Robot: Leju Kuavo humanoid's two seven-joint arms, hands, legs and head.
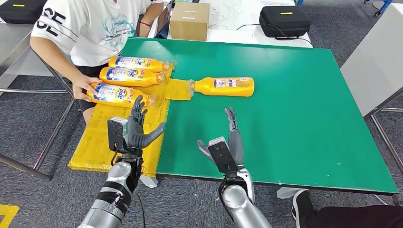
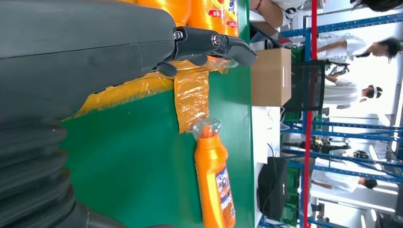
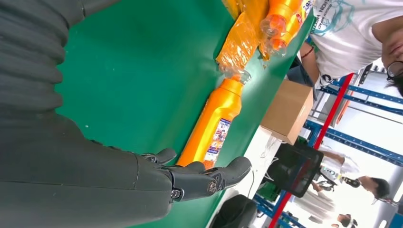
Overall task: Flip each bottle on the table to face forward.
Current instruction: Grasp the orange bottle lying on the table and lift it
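Note:
Three orange bottles lie side by side on the yellow sheet (image 1: 107,137) at the table's left: a far one (image 1: 137,62), a middle one (image 1: 130,75) and a near one (image 1: 116,94). A person's hand (image 1: 85,86) rests on the near one. A fourth orange bottle (image 1: 223,86) (image 2: 215,178) (image 3: 211,124) lies alone on the green table (image 1: 294,118), cap toward the sheet. My left hand (image 1: 135,128) (image 2: 209,43) hovers open just short of the near bottle. My right hand (image 1: 228,142) (image 3: 190,178) is open over the green surface, short of the lone bottle.
A person in a white shirt (image 1: 95,23) sits at the table's far left corner. A cardboard box (image 1: 190,20) and a black case (image 1: 284,20) stand on the white table behind. A dark shoe (image 1: 302,205) shows below the front edge.

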